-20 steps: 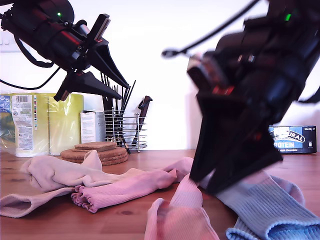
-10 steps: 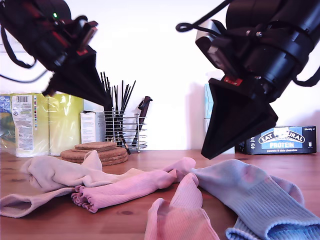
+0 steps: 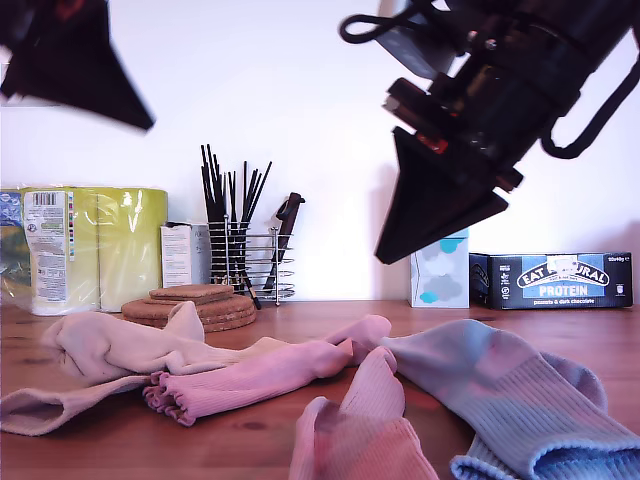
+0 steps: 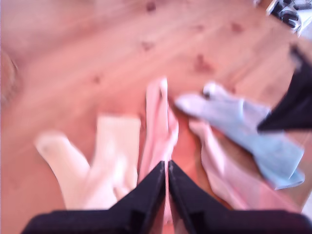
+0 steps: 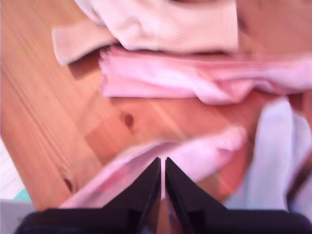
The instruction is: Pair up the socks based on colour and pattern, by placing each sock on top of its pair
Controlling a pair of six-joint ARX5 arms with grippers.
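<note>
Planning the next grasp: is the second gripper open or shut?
Shut and empty: my second gripper shows its fingertips nearly meeting, with nothing between, above a pink sock.

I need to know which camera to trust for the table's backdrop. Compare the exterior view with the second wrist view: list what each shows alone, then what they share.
Only the exterior view shows the cork coasters, the wire utensil rack, the yellow paper roll pack and the protein bar box. Only the second wrist view shows my second gripper with its jaws closed and nothing between them, above a pink sock. Both show the beige sock, the pink sock beside it and the wooden table.
</note>
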